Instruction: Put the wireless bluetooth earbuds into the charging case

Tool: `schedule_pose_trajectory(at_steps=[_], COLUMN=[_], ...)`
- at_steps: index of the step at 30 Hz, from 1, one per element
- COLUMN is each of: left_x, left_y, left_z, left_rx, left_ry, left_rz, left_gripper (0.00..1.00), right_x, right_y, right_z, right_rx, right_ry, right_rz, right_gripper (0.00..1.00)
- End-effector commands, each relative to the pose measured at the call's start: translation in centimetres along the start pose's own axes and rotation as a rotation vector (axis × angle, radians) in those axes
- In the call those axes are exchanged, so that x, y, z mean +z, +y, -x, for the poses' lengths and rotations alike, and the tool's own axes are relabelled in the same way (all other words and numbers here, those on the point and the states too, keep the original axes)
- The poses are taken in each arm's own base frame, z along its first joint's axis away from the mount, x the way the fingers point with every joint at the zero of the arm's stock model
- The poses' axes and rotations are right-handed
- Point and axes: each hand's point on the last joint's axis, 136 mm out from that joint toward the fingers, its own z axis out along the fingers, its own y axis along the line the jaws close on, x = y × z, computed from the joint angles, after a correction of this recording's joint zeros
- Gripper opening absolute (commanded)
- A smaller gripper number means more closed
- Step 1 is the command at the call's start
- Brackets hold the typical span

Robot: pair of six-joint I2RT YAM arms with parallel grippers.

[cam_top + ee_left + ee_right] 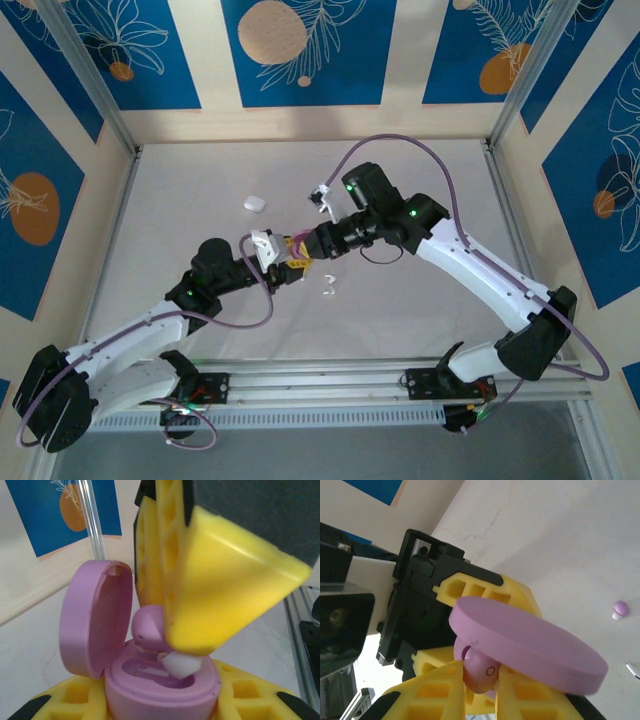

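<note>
Left jaws tight around smooth purple case, right jaws around glossy purple bud.

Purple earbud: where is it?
Left wrist view: the purple earbud is pinched in the right pincer, tip at the well of the open purple case; the left pincer holds it mid-table.

Place: a robotics lab test cell, closed in on three sides.
Frame: bare silver aluminium posts rise at the corners of the enclosure.
Walls: cream boards carrying blue printed panels with white leaf outlines and orange discs, a made-up backdrop rather than room decor.
Work surface: a plain white tabletop.
Mounting: a slotted aluminium rail along the near edge.
Machines: a white-and-black left robot arm and right robot arm bolted to that rail.
Wiring: exposed purple cables looping off the arms.
</note>
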Motion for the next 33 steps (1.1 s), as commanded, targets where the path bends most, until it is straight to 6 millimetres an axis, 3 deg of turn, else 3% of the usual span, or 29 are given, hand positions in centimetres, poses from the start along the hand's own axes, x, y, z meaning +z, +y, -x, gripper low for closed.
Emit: schedule_pose_trajectory(at_steps=[1,15,28,33], left_x=[-0.2,-0.5,-0.3,-0.4], left_y=[-0.6,-0.6,-0.9,-0.7], left_z=[1.3,2.3,2.7,2.7], left_rx=[0.043,0.042,0.014,0.014], left_ry=[-0.042,-0.082,-0.12,-0.129], left_rz=[-0.013,-0.005,-0.029,-0.013], left_gripper=[0.28,0.29,0.29,0.29], right_x=[-0.1,0.2,0.2,-1.0], right_y=[0.7,0.1,1.4,1.9], right_z=[0.2,-0.8,-0.1,0.1], right_rx=[0.002,-0.002,-0.038,-0.053], right_ry=[0.008,0.07,0.075,0.045], right_rz=[0.004,-0.05,-0.039,-0.039], right_gripper=[0.19,0.22,0.29,0.34])
